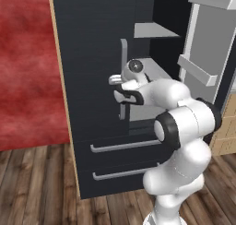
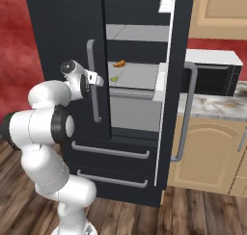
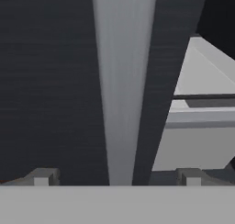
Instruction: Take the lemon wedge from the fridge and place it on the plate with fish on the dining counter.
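Note:
The fridge (image 2: 62, 32) is black; its left door is closed and its right door (image 2: 179, 60) is swung open. The tiny yellow-green lemon wedge (image 2: 114, 78) lies on a pale grey shelf (image 2: 140, 77) inside, just below a small orange curved item (image 2: 119, 63). My gripper (image 2: 98, 80) is open at the closed left door, level with that shelf. Its fingertips (image 3: 43, 177) stand on either side of the long grey vertical handle (image 3: 121, 103), with nothing gripped. From the left, the gripper (image 1: 117, 88) sits against the handle (image 1: 123, 58). The plate with fish and the dining counter are out of view.
The open door carries pale grey bins (image 1: 198, 69) to the right of the arm. Two lower drawers (image 2: 111, 152) with bar handles lie under the doors. Right of the fridge are a black microwave (image 2: 212, 77), a marbled worktop (image 2: 214, 106) and tan cabinets (image 2: 207, 152). A red wall (image 1: 27, 67) stands left.

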